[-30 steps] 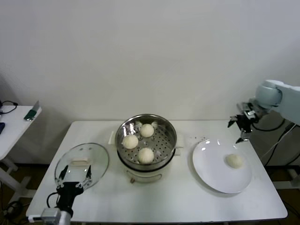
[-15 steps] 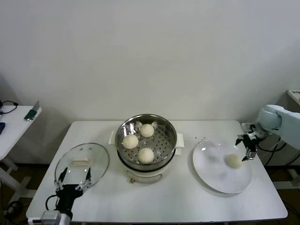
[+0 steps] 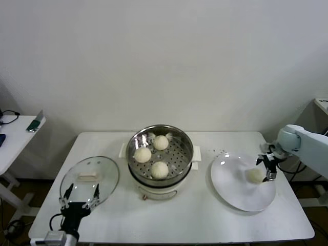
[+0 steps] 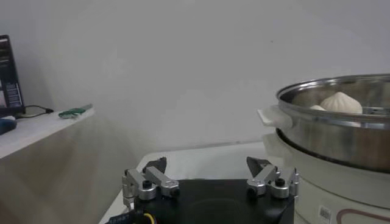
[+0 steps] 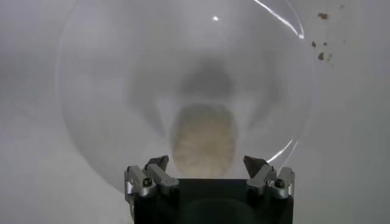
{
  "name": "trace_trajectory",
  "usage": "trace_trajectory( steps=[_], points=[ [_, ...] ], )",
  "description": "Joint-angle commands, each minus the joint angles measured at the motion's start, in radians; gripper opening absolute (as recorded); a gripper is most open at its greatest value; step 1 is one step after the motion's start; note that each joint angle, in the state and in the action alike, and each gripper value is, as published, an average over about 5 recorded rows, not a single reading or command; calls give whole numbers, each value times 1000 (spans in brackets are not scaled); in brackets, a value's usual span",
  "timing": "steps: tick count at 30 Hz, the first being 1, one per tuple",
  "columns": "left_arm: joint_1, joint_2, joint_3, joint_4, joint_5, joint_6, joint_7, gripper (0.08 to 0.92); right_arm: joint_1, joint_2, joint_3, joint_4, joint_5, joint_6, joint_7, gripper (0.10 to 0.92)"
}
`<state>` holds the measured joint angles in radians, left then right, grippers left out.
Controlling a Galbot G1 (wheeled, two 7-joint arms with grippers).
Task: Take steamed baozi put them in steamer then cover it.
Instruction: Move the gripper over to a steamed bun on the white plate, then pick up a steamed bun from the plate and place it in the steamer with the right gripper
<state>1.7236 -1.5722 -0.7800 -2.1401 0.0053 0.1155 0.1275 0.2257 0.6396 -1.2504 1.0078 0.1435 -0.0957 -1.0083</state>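
Table (image 3: 205, 215) carries the steamer (image 3: 160, 154) at centre, three steamed baozi (image 3: 159, 169) on its tray. Left lies the cover (image 3: 89, 179), with the left gripper (image 3: 81, 192) parked near, fingers apart. Right, a white plate (image 3: 236, 192) bears one last bun (image 3: 254, 176); the right gripper (image 3: 267, 168) hangs beside it, fingers spread.

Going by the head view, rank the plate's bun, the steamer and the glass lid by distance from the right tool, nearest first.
1. Bun, on the plate, beside the right tool.
2. Steamer, at the table's middle.
3. Glass lid, far left.
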Motion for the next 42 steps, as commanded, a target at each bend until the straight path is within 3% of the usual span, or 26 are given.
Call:
trace_trajectory(
  steps=[1,11,24,29,33,42],
  points=[
    [1,0,0,0,0,0,0,823,-42,12,37,-22,-15,-2,3,823],
    [-2,1,-4,6,-4,-2,0,823,-74,50,75,-62,-27,-2,10,817],
    [-3,0,-3,5,-7,-2,-2,823,-79,50,87,-47,-41,-8,5,690],
    [0,1,-6,1,-8,-4,-2,823,-31,34,53,-28,-23,-9,-8,679],
    [-1,2,-3,1,-8,-3,-2,823,84,3,-41,37,28,-14,-14,679],
    [-12,3,9,5,-8,-2,-3,823,739,3,-554,389,253,-39,-25,679]
  ],
)
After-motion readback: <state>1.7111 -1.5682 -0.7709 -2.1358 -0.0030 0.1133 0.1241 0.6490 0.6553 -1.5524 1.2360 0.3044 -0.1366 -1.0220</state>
